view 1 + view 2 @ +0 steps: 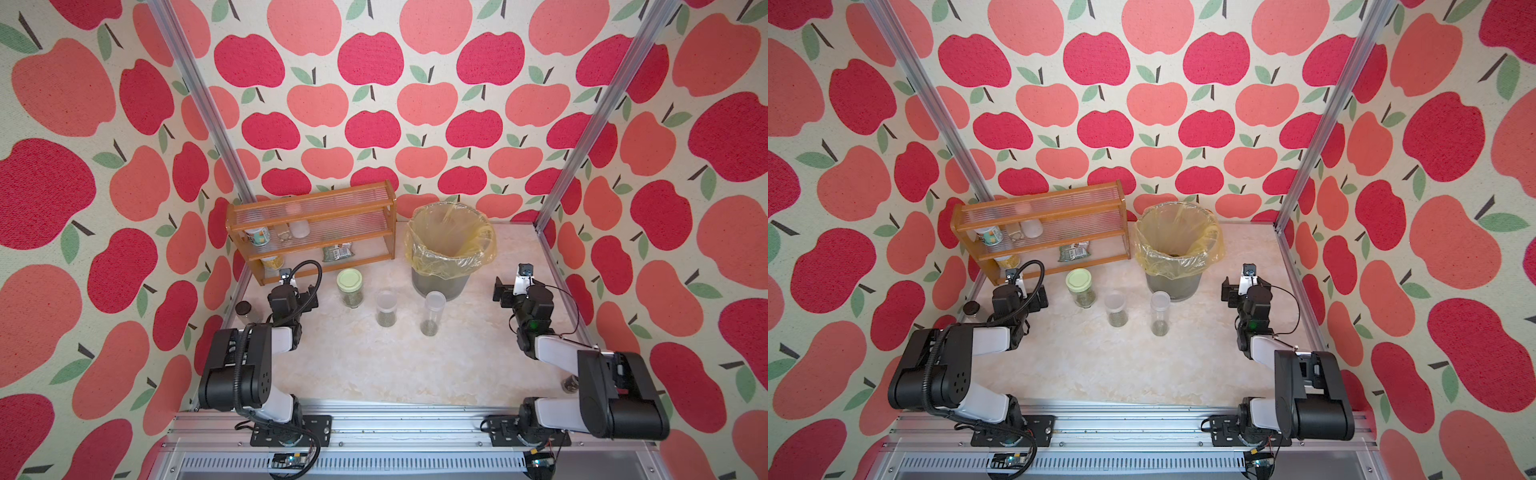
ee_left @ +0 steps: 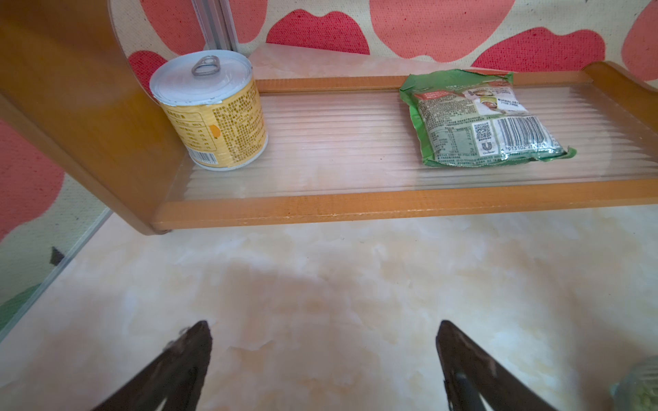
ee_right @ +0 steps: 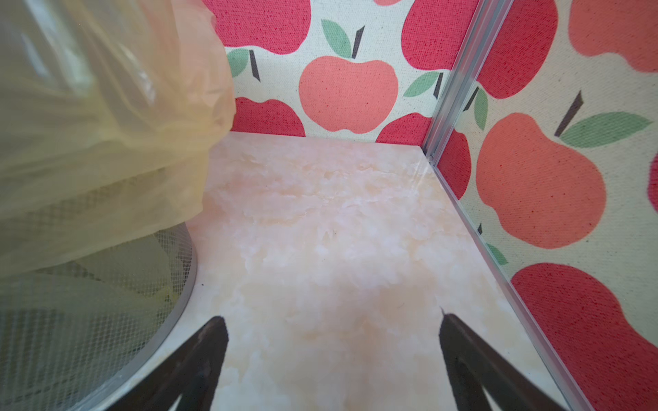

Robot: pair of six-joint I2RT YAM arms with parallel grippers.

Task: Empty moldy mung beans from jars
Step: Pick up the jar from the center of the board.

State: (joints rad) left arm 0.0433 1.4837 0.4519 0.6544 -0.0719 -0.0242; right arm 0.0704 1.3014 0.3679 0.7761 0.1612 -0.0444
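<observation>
Three clear jars stand in a row on the marble-look table in both top views. They are a squat glass jar with a pale green lid (image 1: 350, 286), a short cylinder (image 1: 386, 309) and a tall slim tube (image 1: 433, 313). Olive-green mung beans (image 1: 352, 298) fill the bottom of each. My left gripper (image 1: 297, 289) is left of the lidded jar, facing the wooden rack. In its wrist view the left gripper (image 2: 324, 331) is open over bare table. My right gripper (image 1: 513, 282) sits right of the bin; in its wrist view the right gripper (image 3: 333, 325) is open and empty.
A mesh bin lined with a yellow bag (image 1: 446, 249) stands behind the tall tube. The wooden rack (image 1: 311, 224) at the back left holds a yellow can (image 2: 213, 114) and a green packet (image 2: 480, 121). A small dark-capped jar (image 1: 244, 309) stands by the left wall.
</observation>
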